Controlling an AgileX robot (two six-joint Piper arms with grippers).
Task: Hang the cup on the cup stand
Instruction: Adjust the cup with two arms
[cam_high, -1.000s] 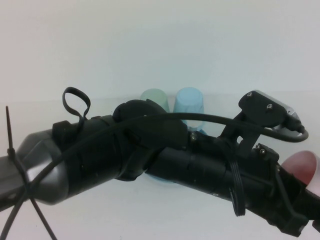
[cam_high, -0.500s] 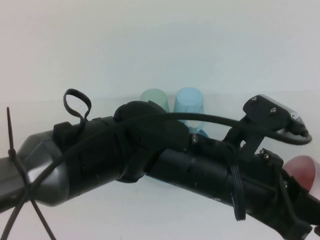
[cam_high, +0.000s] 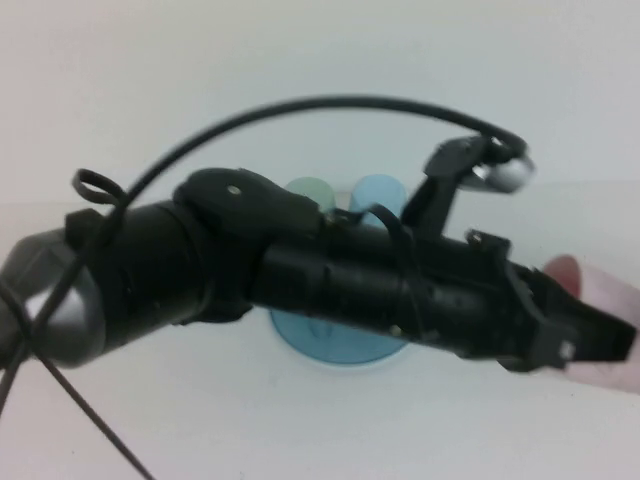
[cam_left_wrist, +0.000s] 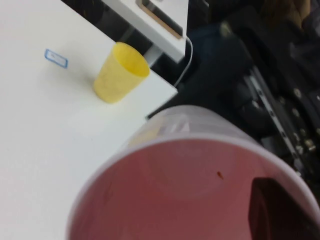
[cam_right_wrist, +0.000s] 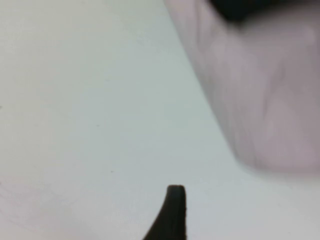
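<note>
Left hand (cam_high: 590, 345): at the end of the left arm, which reaches across the surface (cam_high: 300, 440) from its left side toward its right; clamped on the cup (cam_high: 566, 276), with one dark finger (cam_left_wrist: 272, 210) seen inside the rim in the left wrist view. Cup: pale pink, tapered, no handle; held off to the right of the cup stand (cam_high: 330, 345) and apart from it, open mouth turned toward the left wrist camera, pink interior with one small dark speck. Right hand (cam_right_wrist: 172, 215): low over the bare surface, just beside the pink cup, whose wall fills one corner of the right wrist view; apart or together cannot be told. Cup stand: round teal-blue dish base, about midway between the surface's left and right edges, largely hidden behind the left arm. Green cup (cam_high: 308, 190) and light blue cup (cam_high: 375, 192): side by side above the stand's base, bottoms up, green on the left. Yellow cup (cam_left_wrist: 120, 72): mouth up and tilted, close to a corner of the surface, near a small blue-bordered label (cam_left_wrist: 55, 58).
</note>
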